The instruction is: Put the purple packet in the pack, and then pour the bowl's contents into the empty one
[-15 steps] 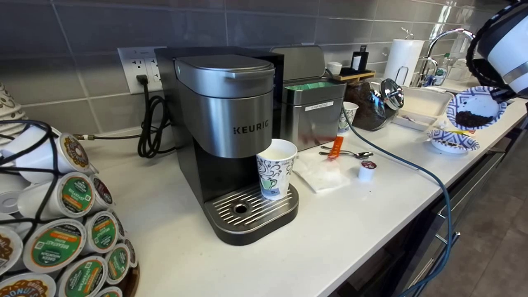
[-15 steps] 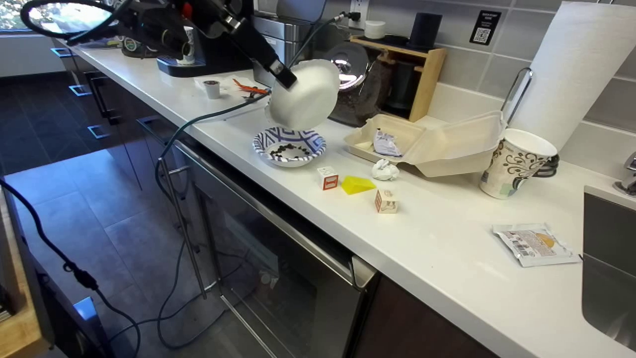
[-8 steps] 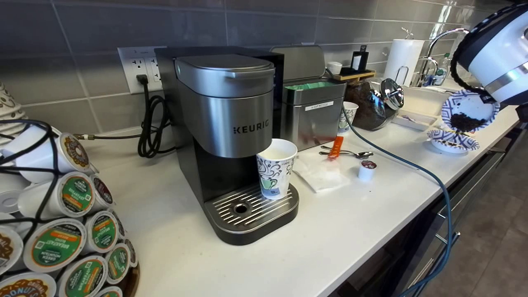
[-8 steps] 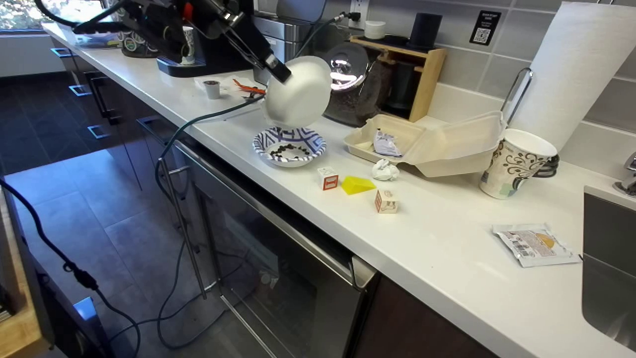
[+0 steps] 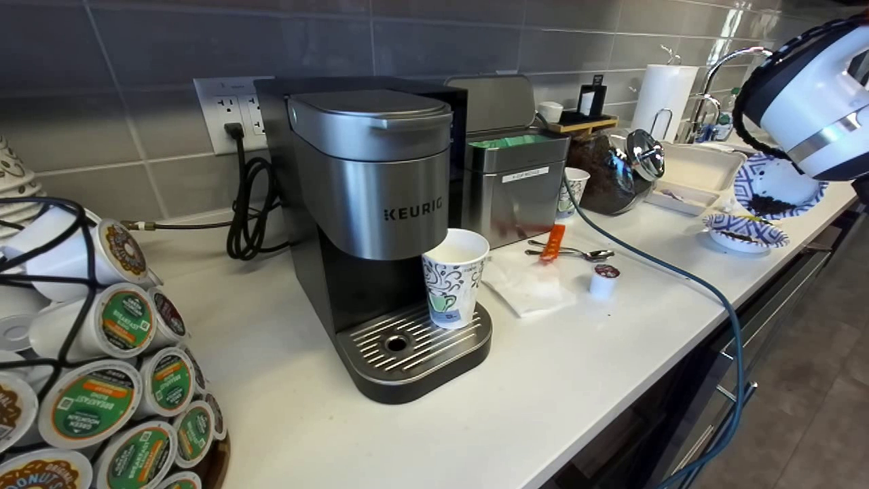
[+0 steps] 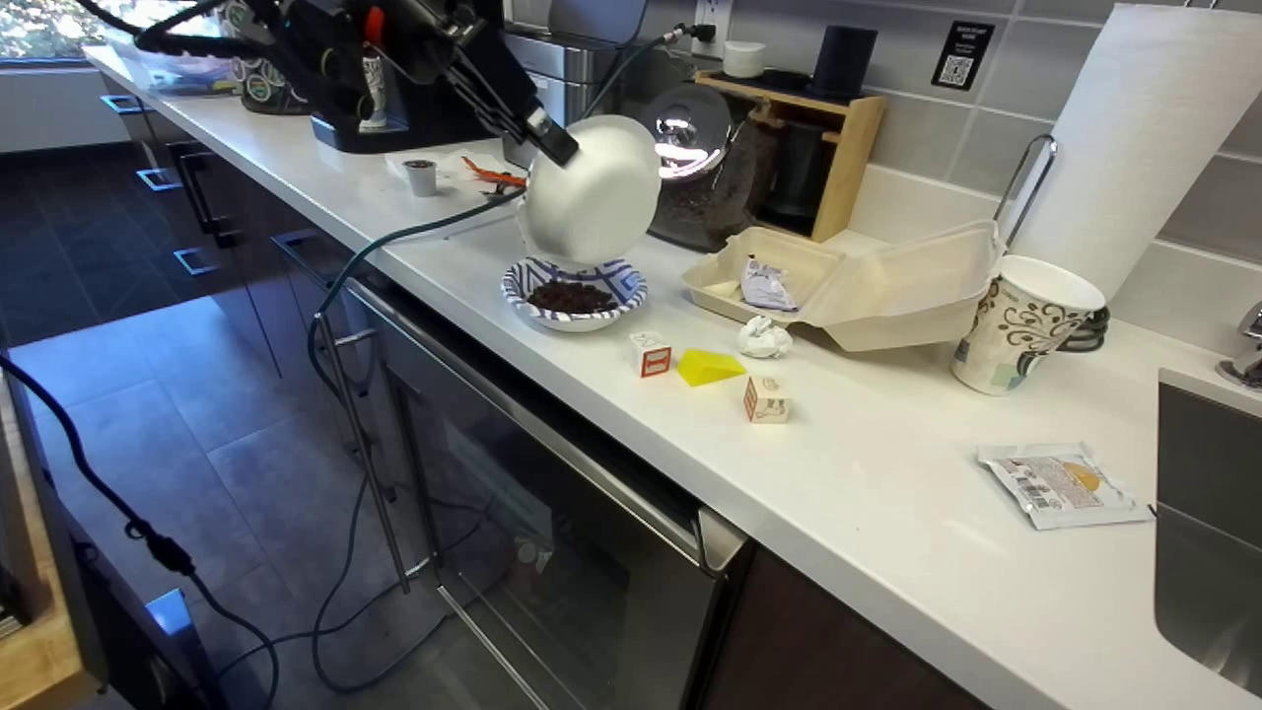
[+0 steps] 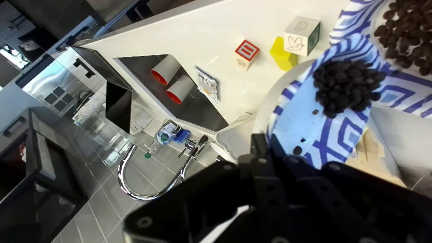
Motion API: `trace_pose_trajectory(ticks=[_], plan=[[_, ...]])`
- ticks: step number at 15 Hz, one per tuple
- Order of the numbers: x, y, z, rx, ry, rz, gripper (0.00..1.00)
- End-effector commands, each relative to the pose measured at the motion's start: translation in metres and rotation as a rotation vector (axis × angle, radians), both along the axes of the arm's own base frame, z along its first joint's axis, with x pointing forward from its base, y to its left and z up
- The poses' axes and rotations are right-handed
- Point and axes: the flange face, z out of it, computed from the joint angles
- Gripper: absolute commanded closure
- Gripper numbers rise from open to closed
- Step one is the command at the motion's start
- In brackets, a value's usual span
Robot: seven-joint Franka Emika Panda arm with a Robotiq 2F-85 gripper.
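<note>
My gripper (image 6: 564,150) is shut on the rim of the bowl (image 6: 592,192), a blue-and-white bowl tipped steeply in the air. In the wrist view, a clump of dark bits sits at the lower lip of the bowl (image 7: 297,114), with a few specks left higher up. Directly below, on the counter, stands the empty one (image 6: 626,284), the other blue-and-white bowl, now holding a pile of dark brown bits; it also shows in the wrist view (image 7: 398,96). The purple packet (image 6: 767,284) lies in the open tan pack (image 6: 902,301).
Two letter blocks (image 6: 651,353), a yellow piece (image 6: 710,367) and crumpled paper (image 6: 764,337) lie beside the counter bowl. A paper cup (image 6: 1025,325), a silvery packet (image 6: 1070,485) and the sink (image 6: 1208,513) are farther along. A blue cable (image 5: 679,272) crosses the counter.
The held bowl has tilted further and shifted slightly over the counter bowl. The dark bits slid to its lip, and many have fallen, so the counter bowl went from scattered bits to a pile.
</note>
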Motion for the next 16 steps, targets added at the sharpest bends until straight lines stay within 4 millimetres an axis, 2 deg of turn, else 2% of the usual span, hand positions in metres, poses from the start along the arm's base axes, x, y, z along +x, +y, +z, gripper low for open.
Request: trace_pose_trajectory(ticks=[1, 8, 16], plan=[[0.008, 0.008, 0.002, -0.074, 0.051, 0.01, 0.99], [0.018, 0.015, 0.006, -0.183, 0.132, 0.06, 0.99], [0.021, 0.006, 0.012, -0.301, 0.182, 0.117, 0.99]])
